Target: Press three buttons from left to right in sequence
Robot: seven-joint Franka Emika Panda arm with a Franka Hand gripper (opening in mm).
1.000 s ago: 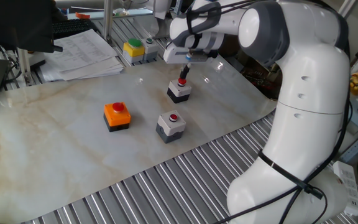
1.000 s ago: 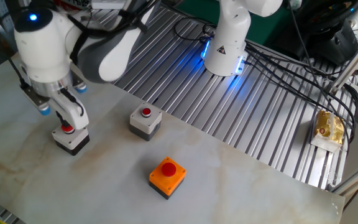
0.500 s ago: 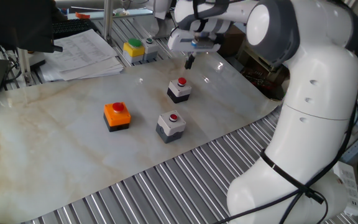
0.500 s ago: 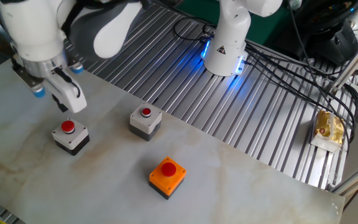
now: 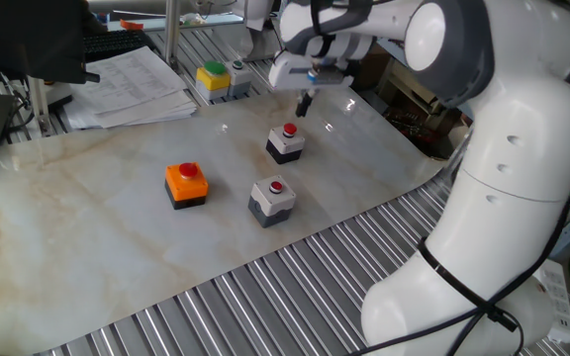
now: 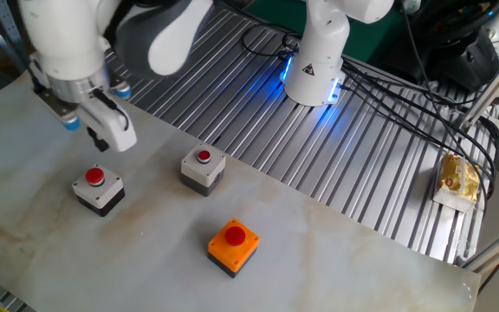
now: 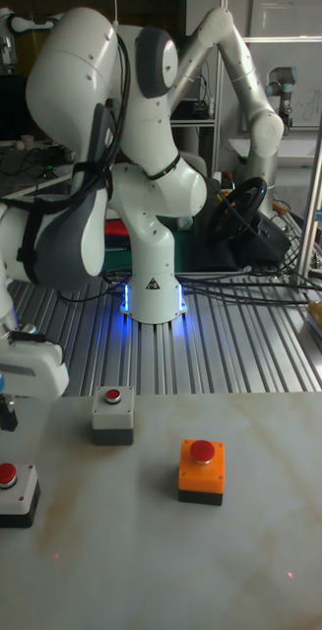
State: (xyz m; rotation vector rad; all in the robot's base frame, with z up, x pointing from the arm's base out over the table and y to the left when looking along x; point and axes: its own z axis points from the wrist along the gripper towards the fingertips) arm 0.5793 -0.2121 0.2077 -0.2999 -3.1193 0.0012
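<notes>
Gripper hangs above and just behind the white-topped button box, touching nothing; its fingers are shut. Beside that box stands the grey button box, with the orange button box beyond.

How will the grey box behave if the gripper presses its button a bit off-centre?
The grey box looks squat and flat-based, so it will probably not tip. It stands loose on the smooth marble-look tabletop, so it may slide. Its button is small and central, so the gripper has little margin.
</notes>
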